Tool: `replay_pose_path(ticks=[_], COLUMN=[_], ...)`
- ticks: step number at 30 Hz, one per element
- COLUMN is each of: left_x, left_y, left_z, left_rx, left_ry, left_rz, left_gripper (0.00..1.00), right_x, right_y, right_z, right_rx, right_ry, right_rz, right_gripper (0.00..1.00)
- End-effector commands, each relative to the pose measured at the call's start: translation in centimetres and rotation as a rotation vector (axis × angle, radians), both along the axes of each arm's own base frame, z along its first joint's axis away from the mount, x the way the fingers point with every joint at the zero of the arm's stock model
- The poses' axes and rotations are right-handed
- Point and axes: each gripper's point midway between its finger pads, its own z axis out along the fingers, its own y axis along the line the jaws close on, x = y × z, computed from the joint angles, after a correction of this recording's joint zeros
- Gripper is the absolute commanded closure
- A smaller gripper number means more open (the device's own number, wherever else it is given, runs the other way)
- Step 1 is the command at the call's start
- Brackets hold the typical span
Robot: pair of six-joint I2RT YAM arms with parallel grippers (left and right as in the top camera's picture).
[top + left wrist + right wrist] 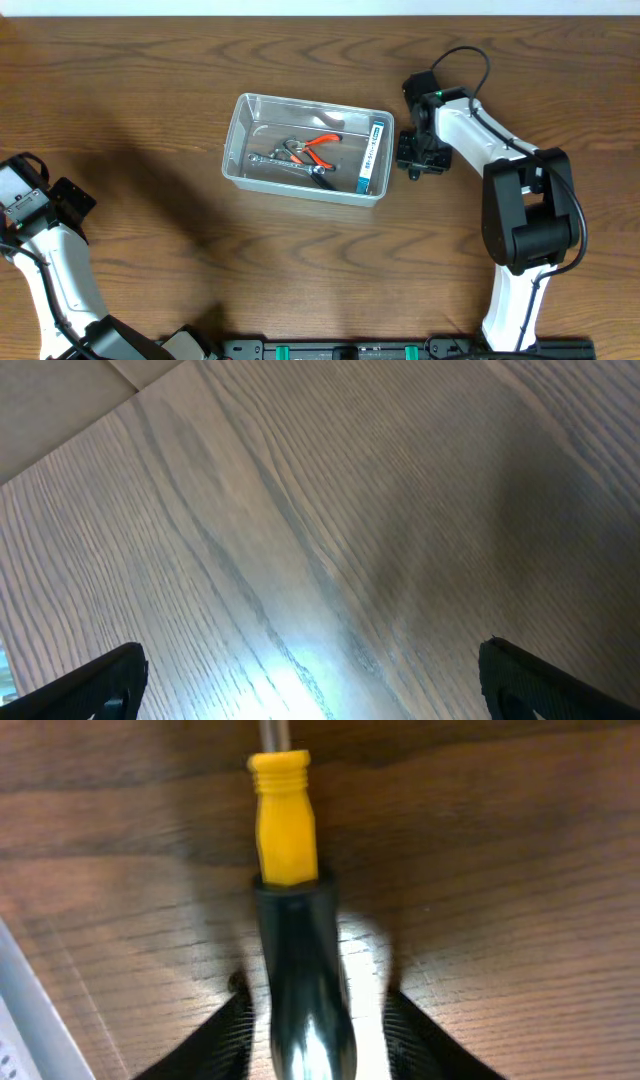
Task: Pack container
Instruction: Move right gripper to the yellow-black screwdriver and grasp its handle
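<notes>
The clear plastic container (240, 100) stands on the wooden table at centre. It holds orange-handled pliers (322, 145), a metal wrench (272, 160) and a blue-and-white box (373, 157). My right gripper (415, 158) is low on the table just right of the container. In the right wrist view its fingers (315, 992) straddle the black-and-yellow handle of a screwdriver (285, 830) lying on the table. A gap shows at the right finger, but it is closing. The overhead view hides the screwdriver under the gripper. My left gripper (72, 200) (320, 690) is open and empty at the far left.
The container's pale rim shows at the lower left of the right wrist view (25, 1005), close to the left finger. The left wrist view shows only bare wood grain (320, 510) and the table's far edge.
</notes>
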Motion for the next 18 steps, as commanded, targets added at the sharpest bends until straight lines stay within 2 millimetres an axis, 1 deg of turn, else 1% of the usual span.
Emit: replay_pose_path(ticks=[1, 3, 7, 8, 11, 12, 15, 18], left_x=[0.3, 0.3, 0.3, 0.3, 0.3, 0.3, 0.3, 0.3], left_y=[0.8, 0.8, 0.8, 0.8, 0.8, 0.8, 0.8, 0.8], left_z=[1.1, 1.1, 1.1, 1.1, 1.1, 1.1, 1.1, 1.1], left_rx=[0.030, 0.030, 0.030, 0.030, 0.030, 0.030, 0.030, 0.030], left_ry=[-0.004, -0.004, -0.004, -0.004, -0.004, -0.004, -0.004, -0.004], left_rz=[0.004, 0.004, 0.004, 0.004, 0.004, 0.004, 0.004, 0.004], left_gripper=[0.02, 0.02, 0.02, 0.02, 0.02, 0.02, 0.02, 0.02], right_x=[-0.2, -0.2, -0.2, -0.2, -0.1, 0.0, 0.6, 1.6], right_y=[-0.5, -0.5, -0.5, -0.5, -0.5, -0.6, -0.9, -1.5], right_z=[-1.2, -1.2, -1.2, -1.2, -1.0, -0.9, 0.1, 2.4], right_rx=[-0.010, -0.010, -0.010, -0.010, -0.008, -0.007, 0.001, 0.014], right_ry=[0.024, 0.023, 0.023, 0.022, 0.017, 0.013, -0.019, -0.083], right_rz=[-0.020, -0.020, -0.020, -0.020, -0.021, -0.023, -0.034, -0.023], right_gripper=[0.63, 0.66, 0.69, 0.71, 0.88, 0.89, 0.91, 0.91])
